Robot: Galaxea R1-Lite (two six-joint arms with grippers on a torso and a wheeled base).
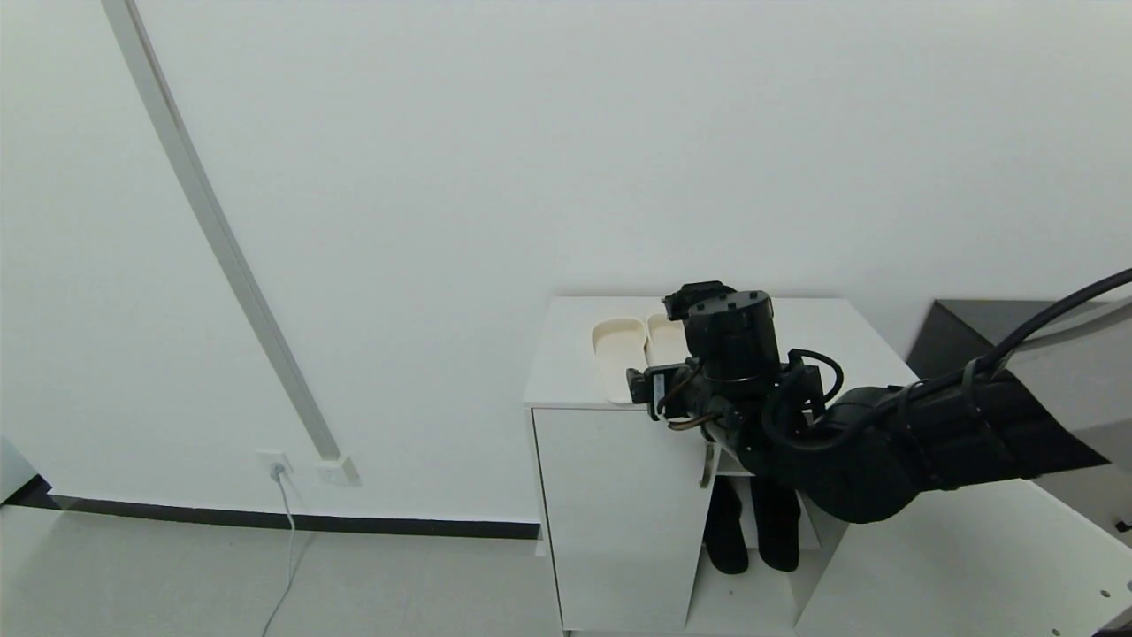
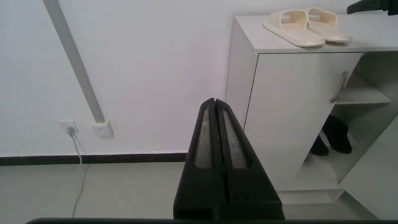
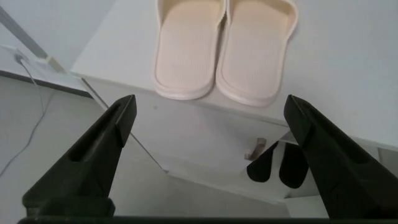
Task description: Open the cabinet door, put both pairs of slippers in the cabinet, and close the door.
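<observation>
Jaws spread wide on the right gripper, poised over the cream slippers atop the cabinet for a grab; left gripper clenched, parked clear.

You lose most of one cream slipper on the cabinet top behind the right arm, which also hides the black slippers' upper ends. The cabinet's foot runs off the head view's lower edge.
</observation>
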